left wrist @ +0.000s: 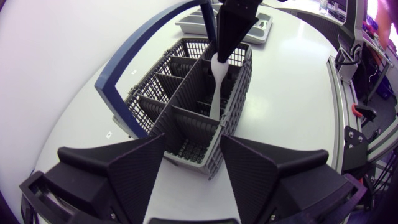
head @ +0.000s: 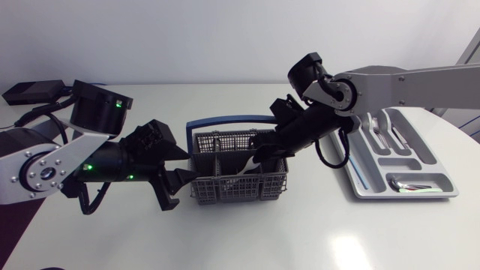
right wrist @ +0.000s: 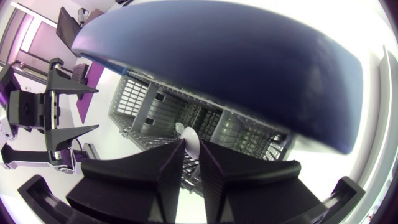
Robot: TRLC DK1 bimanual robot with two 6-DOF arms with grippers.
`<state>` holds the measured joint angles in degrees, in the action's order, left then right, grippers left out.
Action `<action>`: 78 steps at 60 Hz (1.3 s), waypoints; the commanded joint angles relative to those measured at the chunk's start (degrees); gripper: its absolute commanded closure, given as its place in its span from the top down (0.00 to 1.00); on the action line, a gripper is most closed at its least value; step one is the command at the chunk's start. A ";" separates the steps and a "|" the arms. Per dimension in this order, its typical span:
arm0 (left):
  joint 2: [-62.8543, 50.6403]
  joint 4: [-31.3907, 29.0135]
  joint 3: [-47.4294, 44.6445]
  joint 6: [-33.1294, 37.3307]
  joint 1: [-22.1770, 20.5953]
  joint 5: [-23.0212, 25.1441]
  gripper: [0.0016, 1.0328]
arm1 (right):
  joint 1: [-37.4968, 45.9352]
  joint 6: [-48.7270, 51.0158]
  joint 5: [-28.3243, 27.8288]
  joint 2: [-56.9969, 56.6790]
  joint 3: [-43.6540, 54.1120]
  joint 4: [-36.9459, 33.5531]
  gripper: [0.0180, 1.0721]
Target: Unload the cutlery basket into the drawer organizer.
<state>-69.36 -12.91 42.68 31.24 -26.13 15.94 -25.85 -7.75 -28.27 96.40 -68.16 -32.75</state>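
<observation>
Gripping the white spoon in the basket are right fingers; left fingers gape beside it.

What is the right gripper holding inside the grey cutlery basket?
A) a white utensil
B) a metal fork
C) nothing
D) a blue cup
A: the right gripper has both fingers pressed, from two sides, on the white utensil that stands in the cutlery basket.

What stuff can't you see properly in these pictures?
Right wrist view: the blue handle blocks much of the basket.
Left wrist view: the lower end of the white utensil is behind a divider.
Head view: the cutlery in the organizer is too small to see in fine detail.
</observation>
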 commanded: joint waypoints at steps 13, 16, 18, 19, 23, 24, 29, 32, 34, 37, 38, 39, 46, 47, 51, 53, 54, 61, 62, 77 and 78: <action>1.69 0.34 -1.81 -0.39 -0.41 -0.48 0.61 | -1.14 -1.13 -3.19 -0.25 -0.39 0.50 0.11; 1.86 0.25 -1.81 -0.39 -0.41 -0.48 0.61 | -2.19 -0.78 -3.19 -1.57 -0.31 0.41 0.09; 1.95 0.25 -1.89 -0.39 -0.41 -0.48 0.61 | -3.16 -0.43 -3.11 -2.36 -0.31 0.32 0.09; 2.13 0.25 -1.89 -0.39 -0.41 -0.48 0.61 | -3.51 -0.43 -3.02 -2.71 -0.31 0.32 0.09; 2.30 0.25 -2.07 -0.48 -0.41 -0.56 0.61 | -5.36 0.10 -1.79 -3.85 -0.57 0.15 0.08; 2.30 0.25 -2.07 -0.48 -0.41 -0.56 0.61 | -5.62 0.19 -1.44 -4.03 -0.57 0.15 0.08; 2.57 0.25 -2.42 -0.48 -0.41 -0.56 0.61 | -8.17 1.51 1.38 -4.91 -0.92 -0.21 0.07; 2.83 0.25 -2.60 -0.48 -0.41 -0.56 0.61 | -10.19 2.65 5.60 -6.05 -0.83 -0.21 0.07; 3.18 0.16 -2.69 -0.48 -0.41 -0.65 0.61 | -11.42 3.44 6.91 -6.93 -0.83 -0.21 0.07; 3.27 0.07 -2.77 -0.48 -0.33 -0.65 0.61 | -12.65 4.14 9.64 -8.25 -0.92 -0.12 0.07; 3.27 0.07 -2.77 -0.48 -0.33 -0.65 0.61 | -12.91 4.32 10.17 -8.51 -0.92 -0.12 0.07; 3.27 0.07 -2.77 -0.48 -0.33 -0.65 0.61 | -13.35 4.41 10.78 -9.04 -0.92 -0.12 0.07; 3.27 0.07 -3.04 -0.48 -0.33 -0.65 0.61 | -13.00 3.97 7.18 -11.67 -2.06 -0.65 0.06; 3.27 0.07 -3.04 -0.48 -0.41 -0.74 0.61 | -12.39 3.71 5.60 -11.94 -2.33 -0.82 0.07; 3.27 0.07 -3.04 -0.48 -0.50 -0.92 0.61 | -7.82 2.21 -4.25 -12.99 -3.47 -2.23 0.07; 3.36 0.07 -2.95 -0.48 -0.59 -1.00 0.61 | -5.88 1.68 -7.41 -13.61 -4.09 -3.02 0.07; 3.36 0.07 -2.95 -0.48 -0.59 -1.00 0.61 | -4.83 1.51 -8.91 -13.96 -4.35 -3.55 0.07; 3.27 0.07 -3.12 -0.48 -0.59 -1.35 0.61 | 2.91 1.51 -17.61 -17.30 -5.93 -8.47 0.07; 3.27 0.07 -3.12 -0.48 -0.59 -1.35 0.61 | 3.87 1.51 -18.40 -17.83 -6.02 -8.91 0.07; 2.92 0.07 -2.86 -0.57 -1.29 -1.79 0.61 | 20.40 12.41 -24.20 -23.98 -4.70 -23.41 0.07; 2.83 0.07 -2.86 -0.57 -1.29 -1.88 0.61 | 21.45 13.29 -24.11 -24.33 -4.52 -24.29 0.07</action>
<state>-66.67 -12.97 41.17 31.27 -26.72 14.44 -8.16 0.82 -51.51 73.58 -73.30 -53.71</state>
